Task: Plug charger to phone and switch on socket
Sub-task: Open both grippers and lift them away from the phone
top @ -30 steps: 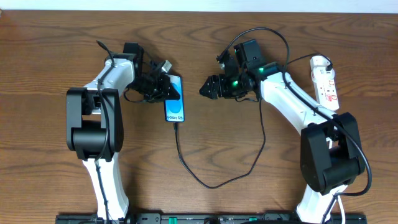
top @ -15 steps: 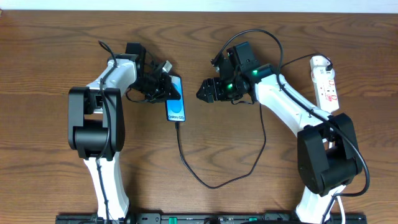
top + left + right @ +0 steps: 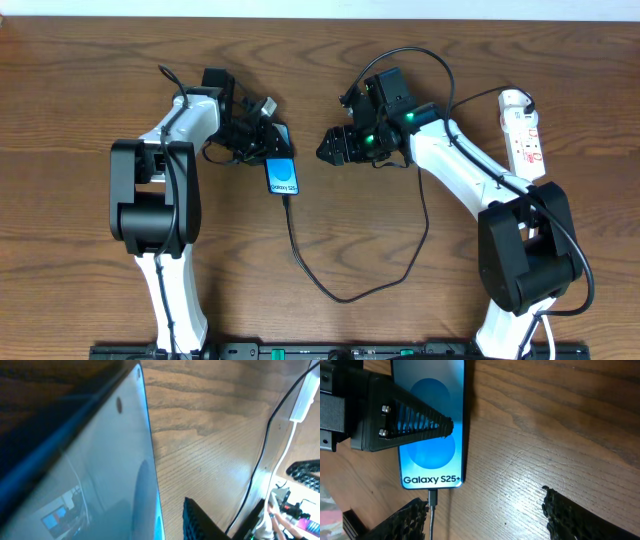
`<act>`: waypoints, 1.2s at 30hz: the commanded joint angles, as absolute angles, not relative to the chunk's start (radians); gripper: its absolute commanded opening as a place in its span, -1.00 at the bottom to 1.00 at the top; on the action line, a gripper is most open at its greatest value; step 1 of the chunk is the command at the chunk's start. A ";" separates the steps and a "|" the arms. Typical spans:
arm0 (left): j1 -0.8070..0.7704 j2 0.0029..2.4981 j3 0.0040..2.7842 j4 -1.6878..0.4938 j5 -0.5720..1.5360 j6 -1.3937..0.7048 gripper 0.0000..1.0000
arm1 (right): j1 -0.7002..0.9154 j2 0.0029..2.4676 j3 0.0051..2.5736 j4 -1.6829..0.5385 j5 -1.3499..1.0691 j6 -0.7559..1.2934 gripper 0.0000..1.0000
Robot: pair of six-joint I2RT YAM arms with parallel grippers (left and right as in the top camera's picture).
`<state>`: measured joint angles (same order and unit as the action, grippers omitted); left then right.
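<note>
Right claw: the right gripper [image 3: 485, 499] hangs just right of the phone [image 3: 432, 455], its fingers spread wide with nothing between them.
Left claw: the left gripper [image 3: 262, 141] sits over the phone's far end with one ribbed finger [image 3: 415, 427] laid across the screen. I cannot tell whether it pinches the phone or merely pins it flat.
Phone: flat on the table [image 3: 80, 80], left of centre, screen lit.
Charger: the plug tip [image 3: 431, 496] sits in the phone's near edge and looks seated. The charger [image 3: 340, 297] loops nearward, then swings right and far past the right arm.
Socket: the socket [image 3: 524, 128] lies at the far right, well apart from both claws.
Step, as I judge: plugging looks done; the switch remains.
Handling: the phone is light, stiff, glass-faced and slippery, so it is best held by its long edges. The cable is limp, and a tug could unseat the plug. The socket is light and may slide, so the switch wants a straight downward press.
</note>
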<state>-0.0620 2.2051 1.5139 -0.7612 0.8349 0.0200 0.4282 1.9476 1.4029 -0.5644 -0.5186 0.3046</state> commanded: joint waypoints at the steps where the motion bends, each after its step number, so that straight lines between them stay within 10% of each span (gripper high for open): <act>1: -0.065 2.217 1.513 -0.765 0.840 0.021 -0.34 | 0.434 1.924 1.411 -0.569 -0.514 0.290 0.48; 12: -0.061 2.217 1.513 -0.764 0.776 -0.006 0.02 | 0.434 1.924 1.411 -0.569 -0.512 0.290 0.49; 36: -0.061 2.217 1.513 -0.765 0.464 -0.146 0.02 | 0.434 1.924 1.411 -0.569 -0.483 0.290 0.51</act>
<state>-0.0635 2.1841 1.5265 -0.7616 0.6506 -0.1299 0.4282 1.9476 1.4029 -0.5652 -0.4988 0.3027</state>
